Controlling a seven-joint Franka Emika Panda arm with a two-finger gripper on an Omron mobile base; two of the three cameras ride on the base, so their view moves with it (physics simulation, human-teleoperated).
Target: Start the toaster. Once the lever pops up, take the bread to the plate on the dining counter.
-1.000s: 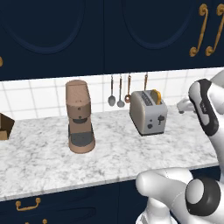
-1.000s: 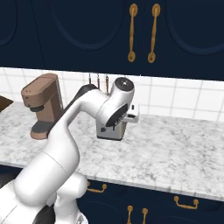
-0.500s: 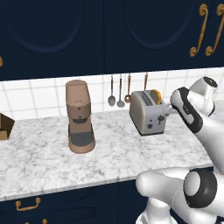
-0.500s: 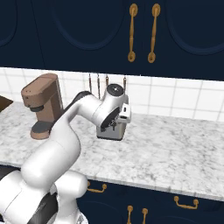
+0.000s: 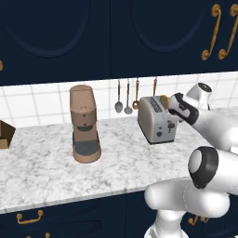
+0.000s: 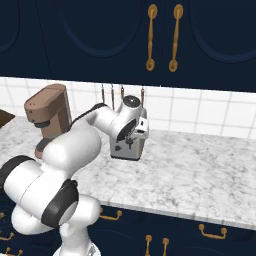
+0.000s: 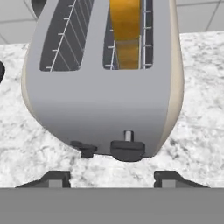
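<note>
Two slots run along the top of the toaster (image 7: 103,78), and the bread (image 7: 127,33) stands in one of them, its yellow-tan edge showing above the slot. From the left base view the silver toaster (image 5: 157,119) sits on the marbled desk (image 5: 51,167) below the tiled wall, with the tip of the bread (image 5: 164,98) peeking out on top. The gripper (image 7: 113,178) hangs just off the toaster's narrow end face, above the dark lever (image 7: 127,149) and the small round knob (image 7: 86,150) beside it. Its jaws stand apart, one tip on either side of the lever, touching nothing that I can see. In the right base view the gripper (image 6: 136,131) sits right at the top of the toaster (image 6: 127,149), and the arm hides much of the toaster's body. A brown coffee machine (image 5: 85,123) stands well apart to the toaster's left. Three utensils (image 5: 127,97) hang on the tiles behind, between the two appliances.
</note>
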